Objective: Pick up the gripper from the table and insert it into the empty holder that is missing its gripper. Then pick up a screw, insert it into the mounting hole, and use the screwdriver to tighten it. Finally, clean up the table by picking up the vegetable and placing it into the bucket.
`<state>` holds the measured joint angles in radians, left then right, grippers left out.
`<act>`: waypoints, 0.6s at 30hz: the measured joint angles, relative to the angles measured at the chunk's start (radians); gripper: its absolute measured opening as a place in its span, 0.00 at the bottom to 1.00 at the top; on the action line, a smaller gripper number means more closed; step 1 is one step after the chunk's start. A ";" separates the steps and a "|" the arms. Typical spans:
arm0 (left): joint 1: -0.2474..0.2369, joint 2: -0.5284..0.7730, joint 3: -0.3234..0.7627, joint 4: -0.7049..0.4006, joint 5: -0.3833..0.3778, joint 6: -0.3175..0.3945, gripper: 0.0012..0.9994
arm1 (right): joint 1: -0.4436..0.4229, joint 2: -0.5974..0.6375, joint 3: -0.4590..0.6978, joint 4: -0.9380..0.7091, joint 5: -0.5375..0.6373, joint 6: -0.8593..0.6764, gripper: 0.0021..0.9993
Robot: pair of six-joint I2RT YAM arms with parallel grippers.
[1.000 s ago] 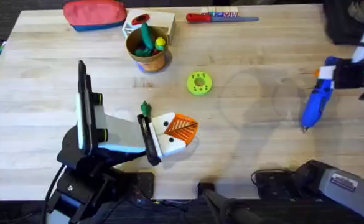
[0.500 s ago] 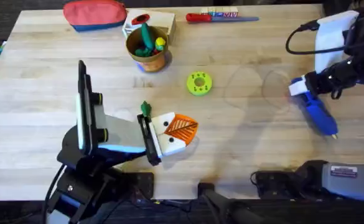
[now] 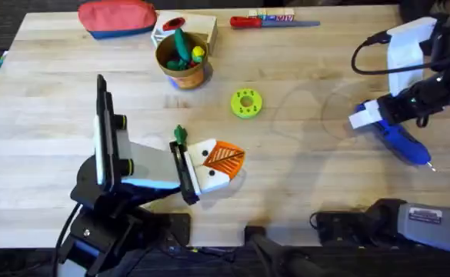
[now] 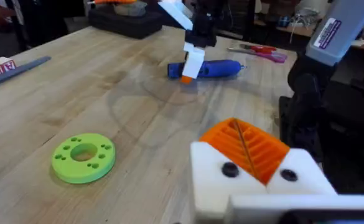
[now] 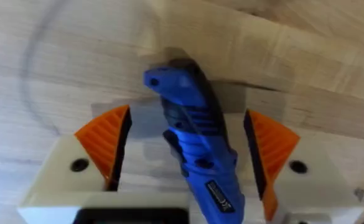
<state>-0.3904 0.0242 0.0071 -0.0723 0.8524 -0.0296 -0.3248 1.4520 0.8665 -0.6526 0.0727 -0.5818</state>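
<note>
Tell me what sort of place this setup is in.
Probably a robotics lab or workshop: a wooden table carrying two robot arms, hand tools such as the blue screwdriver and a red-handled file, and cluttered workbenches in the background.

The blue screwdriver (image 3: 400, 140) is seen lying flat on the surface (image 3: 309, 177) at about three o'clock, its thin dark tip pointed toward four o'clock. The white holder (image 3: 205, 175), with the ribbed orange gripper (image 3: 225, 157) seated in it, is found near the centre, slightly toward seven o'clock. A dark-green vegetable (image 3: 180, 135) is seen just beside the holder, at its eleven o'clock. The brown-orange bucket (image 3: 183, 65) stands upright toward eleven o'clock, with green and yellow toy pieces held inside.
</note>
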 joint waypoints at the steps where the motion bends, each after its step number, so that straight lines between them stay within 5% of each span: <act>1: 0.000 0.000 0.000 0.000 0.000 0.000 0.01 | 0.000 -0.016 0.000 -0.007 -0.020 -0.017 0.99; 9: 0.000 0.000 0.000 0.000 0.000 0.000 0.01 | 0.004 -0.123 0.030 -0.071 -0.069 -0.203 0.99; 18: 0.000 0.000 0.000 0.000 0.000 0.000 0.01 | 0.003 -0.107 0.031 -0.077 -0.062 -0.505 0.99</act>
<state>-0.3904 0.0242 0.0071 -0.0723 0.8524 -0.0299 -0.3220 1.3446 0.8978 -0.7301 0.0102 -1.0872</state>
